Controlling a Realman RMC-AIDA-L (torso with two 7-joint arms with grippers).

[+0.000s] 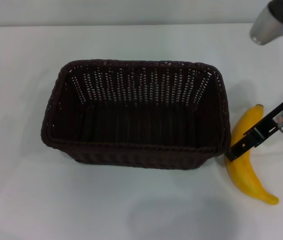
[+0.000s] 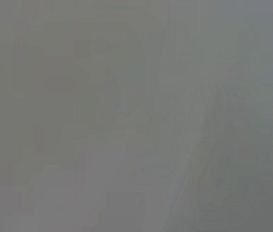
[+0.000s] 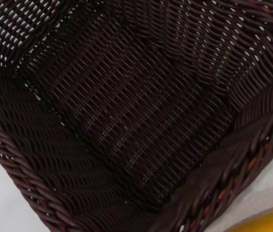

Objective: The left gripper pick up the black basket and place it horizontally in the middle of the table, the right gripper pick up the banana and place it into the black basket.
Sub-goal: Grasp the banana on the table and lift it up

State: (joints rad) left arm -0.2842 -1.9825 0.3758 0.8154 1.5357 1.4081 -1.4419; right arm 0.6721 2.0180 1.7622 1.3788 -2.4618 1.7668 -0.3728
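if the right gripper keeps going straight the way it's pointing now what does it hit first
Most likely the banana. In the head view the right gripper slants down over its middle, beside the black basket, whose near corner is close. Depth is unclear, so it could clip the rim instead.

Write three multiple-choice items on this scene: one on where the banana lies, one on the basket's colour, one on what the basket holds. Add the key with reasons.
1. Where is the banana?
A. inside the basket
B. on the table, at the basket's right end
C. at the basket's left end

2. What colour is the black basket?
A. dark brown-black
B. white
C. yellow

3. What does the basket hold?
A. the banana
B. two bananas
C. nothing

Key: 1 B, it lies outside the rim, under the right gripper; 2 A, the wicker is dark throughout; 3 C, only bare weave shows inside.
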